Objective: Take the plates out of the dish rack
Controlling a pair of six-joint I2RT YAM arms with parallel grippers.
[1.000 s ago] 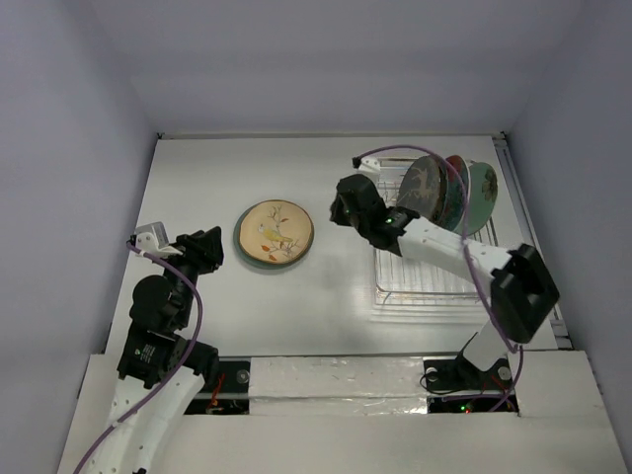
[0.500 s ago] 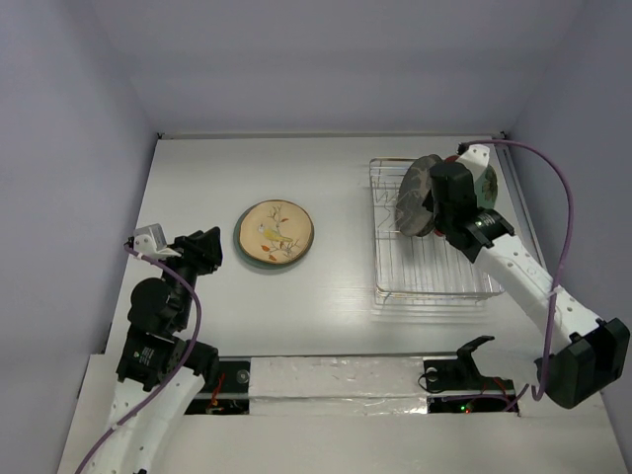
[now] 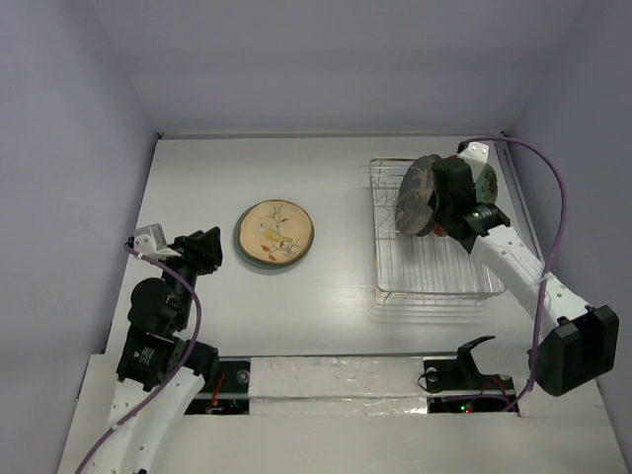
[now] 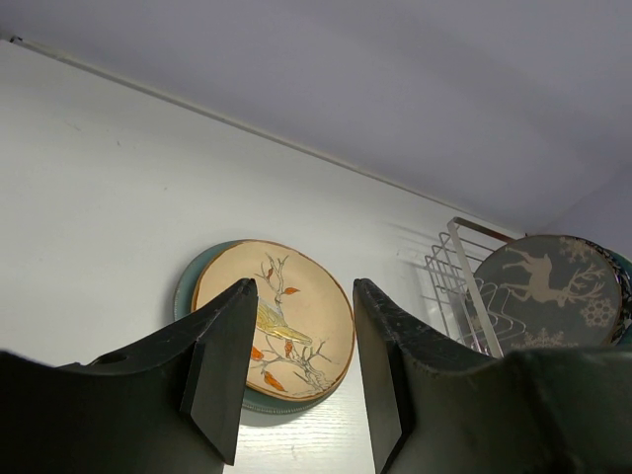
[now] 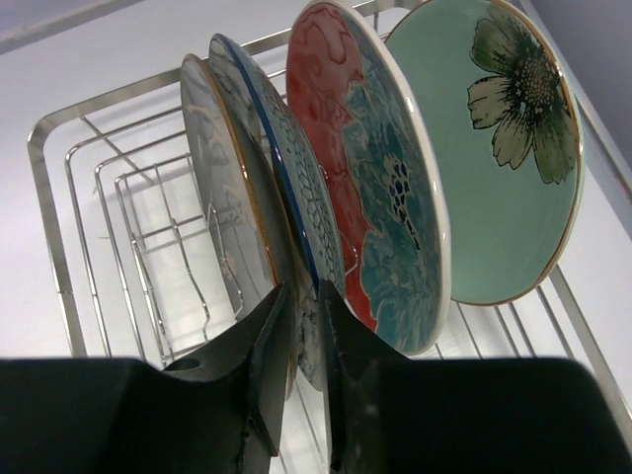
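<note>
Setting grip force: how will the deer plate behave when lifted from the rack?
Probably rigid and brittle: the deer plate looks glazed ceramic. Smooth rim, likely slippery. Round and on edge in the dish rack, it may roll once freed.

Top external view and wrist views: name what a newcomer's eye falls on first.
Four patterned plates stand on edge in the dish rack at the far right, the mint green plate brightest, with the right gripper at their rims. A cream floral plate lies flat left of centre, before the open left gripper.
</note>
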